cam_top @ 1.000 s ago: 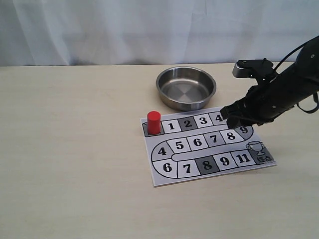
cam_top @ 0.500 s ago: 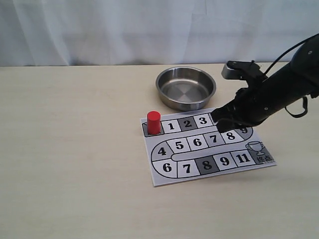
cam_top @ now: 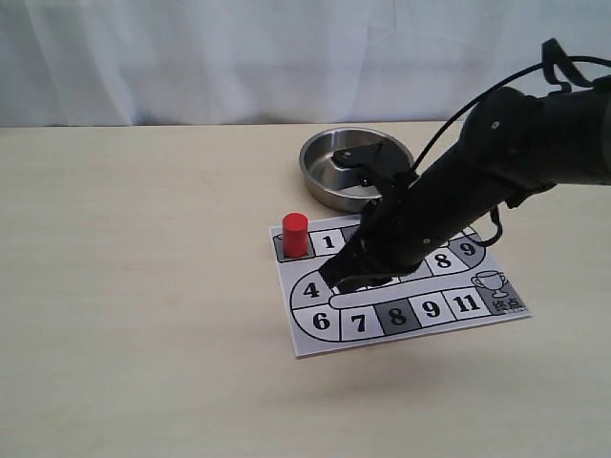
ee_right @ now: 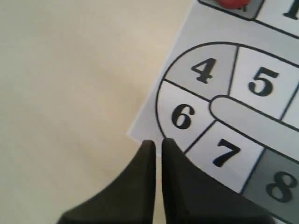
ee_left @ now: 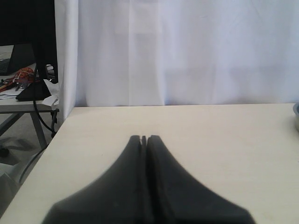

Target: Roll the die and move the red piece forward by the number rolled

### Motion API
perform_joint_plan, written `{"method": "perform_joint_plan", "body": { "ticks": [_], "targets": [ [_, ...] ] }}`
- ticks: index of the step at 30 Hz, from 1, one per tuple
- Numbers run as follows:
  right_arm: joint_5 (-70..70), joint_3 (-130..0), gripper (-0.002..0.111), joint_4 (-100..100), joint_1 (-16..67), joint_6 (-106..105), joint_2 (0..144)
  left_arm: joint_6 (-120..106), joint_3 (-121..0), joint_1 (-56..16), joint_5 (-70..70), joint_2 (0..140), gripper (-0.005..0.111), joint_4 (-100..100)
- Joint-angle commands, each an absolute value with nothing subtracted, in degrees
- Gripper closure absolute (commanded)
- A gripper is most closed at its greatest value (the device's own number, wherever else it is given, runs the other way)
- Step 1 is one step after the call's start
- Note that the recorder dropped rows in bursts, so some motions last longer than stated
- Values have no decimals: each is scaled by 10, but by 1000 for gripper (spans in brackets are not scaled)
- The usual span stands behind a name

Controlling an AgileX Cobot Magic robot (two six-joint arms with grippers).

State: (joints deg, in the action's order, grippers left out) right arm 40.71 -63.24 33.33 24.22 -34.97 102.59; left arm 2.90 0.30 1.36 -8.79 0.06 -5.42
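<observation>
The red piece stands upright on the start square at the far-left end of the paper board. My right gripper hangs low over the board's left part, around squares 4 to 6, a little in front of and to the right of the red piece. In the right wrist view its tips are shut with only a sliver between them and nothing held, by square 6 of the board; the red piece shows at the frame's edge. My left gripper is shut and empty over bare table. The die is out of view.
A steel bowl sits behind the board, partly hidden by my right arm. The tan table stretches to the left of the board. A white curtain hangs behind the table.
My right arm has swung left across the board, from its right end near squares 4 and 9 to its left part near squares 4 to 6. The red piece has not moved.
</observation>
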Motion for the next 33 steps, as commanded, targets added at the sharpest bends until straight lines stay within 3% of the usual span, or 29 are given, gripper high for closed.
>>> {"method": "perform_joint_plan", "body": {
  "ticks": [1,19,26,33],
  "targets": [
    [407,-630,104,334,288,-334,1023,30,0,14,-82,0,107,-53],
    [316,-646,104,339,520,-332,1036,30,0,14,-82,0,107,-53],
    [397,-793,104,360,531,-331,1135,30,0,14,-82,0,107,-53],
    [403,-958,104,360,605,-356,1252,30,0,14,-82,0,107,-53]
  ]
}}
